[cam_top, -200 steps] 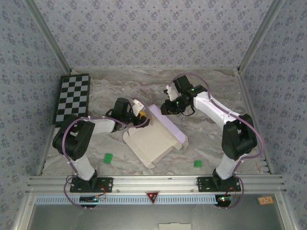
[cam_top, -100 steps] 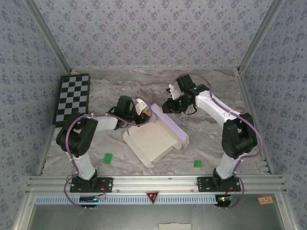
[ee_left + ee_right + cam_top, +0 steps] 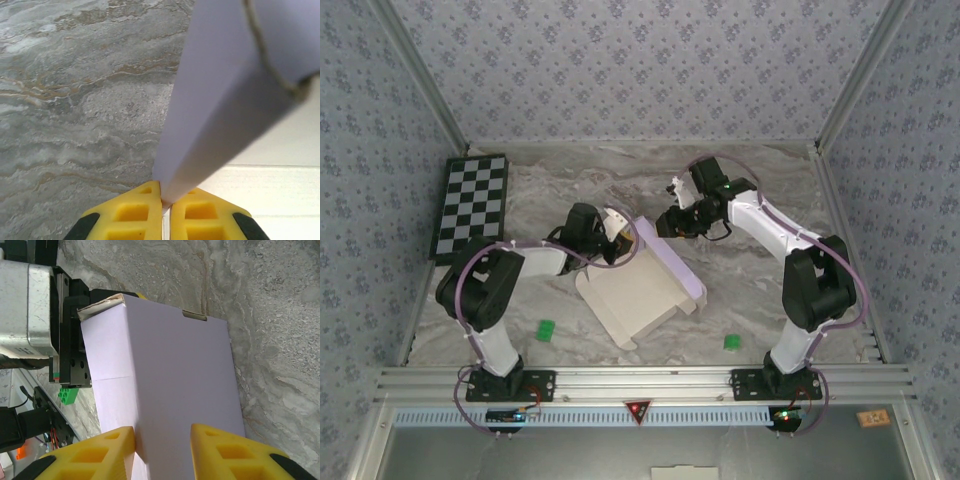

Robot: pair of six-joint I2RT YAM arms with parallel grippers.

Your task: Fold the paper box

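The paper box (image 3: 635, 295) lies open in the middle of the table, cream inside up, with a lavender wall (image 3: 670, 262) raised along its far right side. My left gripper (image 3: 617, 238) is at the box's far left corner. In the left wrist view its yellow fingers are shut on the bottom edge of the lavender flap (image 3: 225, 90), left gripper (image 3: 165, 199). My right gripper (image 3: 663, 228) hovers at the far end of the raised wall. Its jaws (image 3: 162, 442) stand apart over the lavender panel (image 3: 165, 370), the left finger (image 3: 107, 447) against a fold.
A black-and-white checkerboard (image 3: 470, 205) lies at the far left of the marbled table. Two small green blocks (image 3: 546, 329) (image 3: 731, 342) sit near the front, left and right of the box. Patterned walls close in three sides.
My left gripper has shut on the lavender flap's edge. The right gripper's jaws have spread wider and drawn slightly back. The box has shifted a little to the left.
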